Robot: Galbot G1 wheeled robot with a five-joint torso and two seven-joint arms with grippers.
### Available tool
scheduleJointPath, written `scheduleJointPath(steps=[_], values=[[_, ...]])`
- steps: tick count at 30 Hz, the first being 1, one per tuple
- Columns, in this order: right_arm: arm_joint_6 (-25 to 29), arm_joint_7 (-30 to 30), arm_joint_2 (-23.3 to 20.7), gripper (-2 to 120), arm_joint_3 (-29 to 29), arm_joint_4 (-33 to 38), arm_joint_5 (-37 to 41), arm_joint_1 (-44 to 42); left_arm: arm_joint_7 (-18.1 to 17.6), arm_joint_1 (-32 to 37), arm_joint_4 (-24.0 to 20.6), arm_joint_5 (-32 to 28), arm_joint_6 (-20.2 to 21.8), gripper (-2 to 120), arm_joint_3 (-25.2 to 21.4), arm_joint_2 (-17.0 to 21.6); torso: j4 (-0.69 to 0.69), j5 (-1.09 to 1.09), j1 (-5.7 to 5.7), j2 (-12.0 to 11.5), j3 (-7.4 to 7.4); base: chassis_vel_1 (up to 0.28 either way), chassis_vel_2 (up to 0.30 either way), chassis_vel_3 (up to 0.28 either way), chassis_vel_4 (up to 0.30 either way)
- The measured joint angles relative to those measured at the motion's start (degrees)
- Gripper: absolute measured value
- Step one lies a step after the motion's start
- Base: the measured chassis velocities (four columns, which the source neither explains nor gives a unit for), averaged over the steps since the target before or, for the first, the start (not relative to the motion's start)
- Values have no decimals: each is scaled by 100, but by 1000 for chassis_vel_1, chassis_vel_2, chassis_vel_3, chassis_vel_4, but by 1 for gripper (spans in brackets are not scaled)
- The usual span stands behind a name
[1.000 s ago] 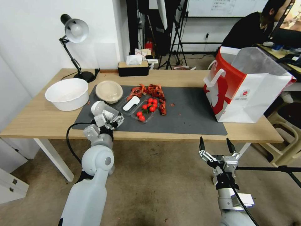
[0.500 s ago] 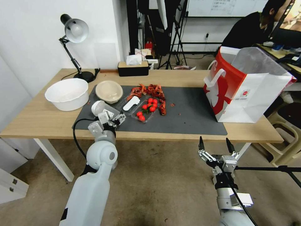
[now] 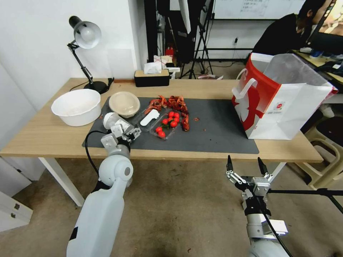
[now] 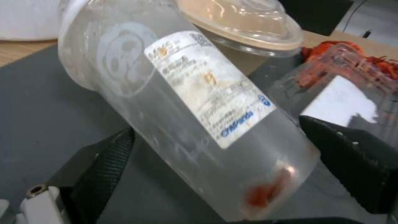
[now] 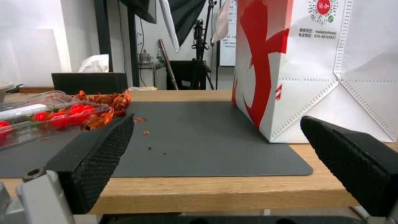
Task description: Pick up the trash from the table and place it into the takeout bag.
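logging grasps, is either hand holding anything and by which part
Nothing is held yet: the left hand is open around the lying clear cup near its base; the right hand hangs open.

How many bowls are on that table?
2: a big white bowl on the bare wood near the desk lamp, and a beige paper bowl beside it on the grey mat. None looks hidden.

clear plastic cup [image 4: 182, 112] label blurred, rim cut off
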Motion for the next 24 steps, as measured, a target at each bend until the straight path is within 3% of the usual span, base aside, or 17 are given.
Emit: scheduleJointPath(steps=[5,15,24], values=[[0,2,10,100,-2,-12,-2,8,0,-39,55,11,-3,93,-60,65,0,-1,0,0,0,0,0,0,0],[1,3,27,99,-21,-33,-19,15,17,-2,95,65,-24,61,-335,225,0,0,0,0,0,0,0,0,0],[6,3,39,99,-52,-33,-48,12,61,109,55,140,-72,53,-459,317,0,0,0,0,0,0,0,0,0]])
